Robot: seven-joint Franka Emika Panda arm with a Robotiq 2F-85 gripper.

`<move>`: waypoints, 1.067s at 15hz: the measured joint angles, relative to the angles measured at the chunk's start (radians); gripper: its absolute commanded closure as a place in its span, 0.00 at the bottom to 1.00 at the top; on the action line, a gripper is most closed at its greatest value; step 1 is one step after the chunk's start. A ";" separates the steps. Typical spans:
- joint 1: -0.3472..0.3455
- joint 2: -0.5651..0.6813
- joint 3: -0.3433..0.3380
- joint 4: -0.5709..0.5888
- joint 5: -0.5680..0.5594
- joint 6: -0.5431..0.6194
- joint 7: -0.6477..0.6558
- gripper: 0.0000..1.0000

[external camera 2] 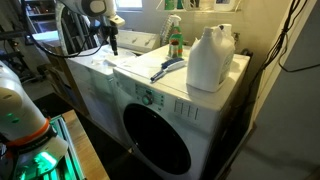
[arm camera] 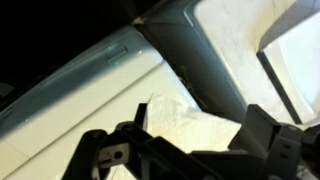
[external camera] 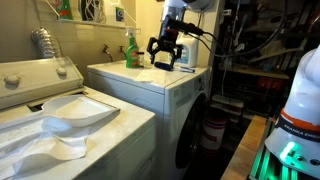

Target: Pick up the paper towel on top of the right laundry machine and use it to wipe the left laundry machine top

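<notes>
Your hand (external camera: 165, 62) hovers, spread apart, over the paper towel (arm camera: 172, 115). Closing too high may miss the thin sheet or shove it aside.

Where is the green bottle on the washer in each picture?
In an exterior view: green bottle, upper middle.
In an exterior view: upper middle, left of the white jug.
Wrist view: not in it.
Both exterior views share the right laundry machine, with its round door.
</notes>
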 measured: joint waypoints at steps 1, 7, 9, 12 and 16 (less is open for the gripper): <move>-0.012 0.032 -0.003 0.028 -0.044 0.029 0.052 0.00; -0.031 0.159 -0.040 0.101 -0.430 0.086 0.442 0.00; -0.026 0.180 -0.048 0.101 -0.558 0.124 0.543 0.00; -0.023 0.205 -0.058 0.101 -0.630 0.162 0.602 0.00; -0.012 0.210 -0.076 0.103 -0.634 0.176 0.603 0.00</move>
